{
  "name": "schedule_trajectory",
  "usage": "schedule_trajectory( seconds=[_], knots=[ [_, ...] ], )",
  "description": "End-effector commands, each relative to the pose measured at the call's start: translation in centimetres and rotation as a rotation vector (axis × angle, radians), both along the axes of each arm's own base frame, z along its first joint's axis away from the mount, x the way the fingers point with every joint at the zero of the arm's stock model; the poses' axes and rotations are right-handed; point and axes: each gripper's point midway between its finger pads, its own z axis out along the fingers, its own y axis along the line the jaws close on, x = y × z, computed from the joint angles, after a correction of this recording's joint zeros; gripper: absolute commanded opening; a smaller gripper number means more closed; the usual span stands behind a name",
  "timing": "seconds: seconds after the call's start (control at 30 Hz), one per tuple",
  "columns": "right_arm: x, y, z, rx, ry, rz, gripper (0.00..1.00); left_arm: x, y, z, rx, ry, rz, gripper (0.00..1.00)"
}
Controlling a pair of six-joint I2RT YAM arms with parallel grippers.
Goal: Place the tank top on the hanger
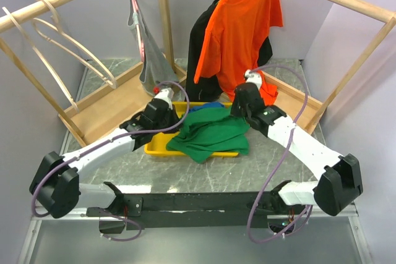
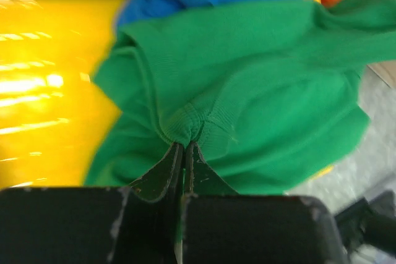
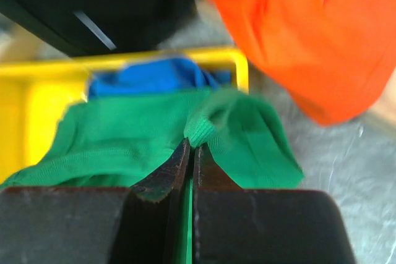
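Note:
The bright green tank top (image 1: pixel 210 135) lies bunched over the yellow bin (image 1: pixel 159 149) at the table's middle. My left gripper (image 1: pixel 175 123) is shut on a ribbed edge of it; in the left wrist view the green tank top (image 2: pixel 260 91) puckers at my left gripper (image 2: pixel 185 146). My right gripper (image 1: pixel 237 115) is shut on another edge; in the right wrist view the tank top (image 3: pixel 247 134) folds over my right gripper (image 3: pixel 192 146). Pale wooden hangers (image 1: pixel 68 44) hang on the left rail, far from both grippers.
A blue garment (image 1: pixel 206 107) lies in the bin under the green top. An orange T-shirt (image 1: pixel 238 29) over a black garment (image 1: pixel 199 47) hangs at the back right. A grey tank top (image 1: pixel 151 60) on a pink hanger (image 1: pixel 137 10) hangs at the back. A wooden rack frame (image 1: pixel 346 72) surrounds the table.

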Motion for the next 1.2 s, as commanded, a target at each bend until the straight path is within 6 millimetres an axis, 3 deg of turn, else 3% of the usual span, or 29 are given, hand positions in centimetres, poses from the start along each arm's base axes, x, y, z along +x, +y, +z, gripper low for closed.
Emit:
schedule_trajectory(
  seconds=[0.0, 0.07, 0.17, 0.27, 0.33, 0.47, 0.5, 0.57, 0.67, 0.77, 0.8, 0.83, 0.97, 1.0, 1.03, 1.07, 1.1, 1.13, 1.17],
  knots=[
    [-0.2, 0.0, -0.9, 0.089, -0.007, -0.009, 0.0, 0.0, -4.1, 4.7, -0.241, -0.081, -0.117, 0.01],
    [-0.8, -0.7, -1.8, 0.088, 0.005, -0.024, 0.0, -0.3, -4.2, 4.8, -0.246, -0.082, -0.138, 0.01],
    [-1.2, -1.3, -1.6, 0.086, 0.002, -0.034, 0.0, -1.0, -4.7, 5.9, -0.274, -0.093, -0.181, 0.02],
    [-2.2, -1.6, -0.3, 0.094, 0.006, -0.027, 0.0, -2.1, -5.3, 8.3, -0.321, -0.118, -0.245, 0.01],
    [-3.1, -1.8, 1.6, 0.134, -0.032, -0.019, 0.0, -3.2, -5.7, 9.7, -0.335, -0.138, -0.287, 0.01],
    [-6.5, -3.1, 3.9, 0.191, -0.08, -0.006, 0.0, -6.8, -5.4, 13.5, -0.344, -0.228, -0.356, 0.01],
    [-7.7, -3.6, 4.9, 0.221, -0.117, 0.003, 0.0, -7.6, -5.3, 13.8, -0.337, -0.245, -0.384, 0.02],
    [-9.3, -4.2, 5.1, 0.254, -0.116, 0.0, 0.0, -9.7, -4.7, 15.0, -0.349, -0.276, -0.418, 0.02],
    [-10.8, -4.8, 6.1, 0.308, -0.168, -0.003, 0.0, -10.2, -3.4, 14.0, -0.32, -0.255, -0.382, 0.07],
    [-10.1, -4.4, 5.3, 0.289, -0.162, 0.011, 0.0, -8.5, -3.6, 11.8, -0.253, -0.214, -0.315, 0.08],
    [-9.2, -4.1, 3.9, 0.24, -0.118, 0.008, 0.01, -7.9, -4.1, 11.8, -0.247, -0.208, -0.31, 0.05],
    [-8.4, -4.0, 3.2, 0.218, -0.1, -0.003, 0.01, -7.1, -4.9, 10.2, -0.211, -0.171, -0.306, 0.03],
    [-3.5, -2.9, -0.7, 0.129, 0.006, -0.037, 0.0, -3.0, -6.6, 7.8, -0.17, -0.15, -0.22, 0.02],
    [-2.4, -2.8, -0.6, 0.126, 0.004, -0.048, 0.0, -1.5, -6.5, 7.9, -0.171, -0.153, -0.19, 0.02],
    [-1.6, -2.8, -1.1, 0.121, 0.021, -0.055, 0.0, -0.2, -6.9, 6.0, -0.141, -0.115, -0.176, 0.02],
    [-0.4, -2.6, -2.6, 0.111, 0.061, -0.062, 0.0, 0.6, -7.0, 5.6, -0.141, -0.103, -0.168, 0.02],
    [0.7, -2.8, -2.0, 0.118, 0.06, -0.075, 0.0, 1.8, -7.0, 6.0, -0.141, -0.105, -0.148, 0.02],
    [1.2, -2.6, -2.1, 0.123, 0.075, -0.066, 0.04, 2.5, -7.0, 4.8, -0.116, -0.081, -0.13, 0.03],
    [1.6, -2.7, -2.6, 0.118, 0.098, -0.069, 0.11, 2.9, -7.2, 5.5, -0.118, -0.094, -0.13, 0.1]
  ],
)
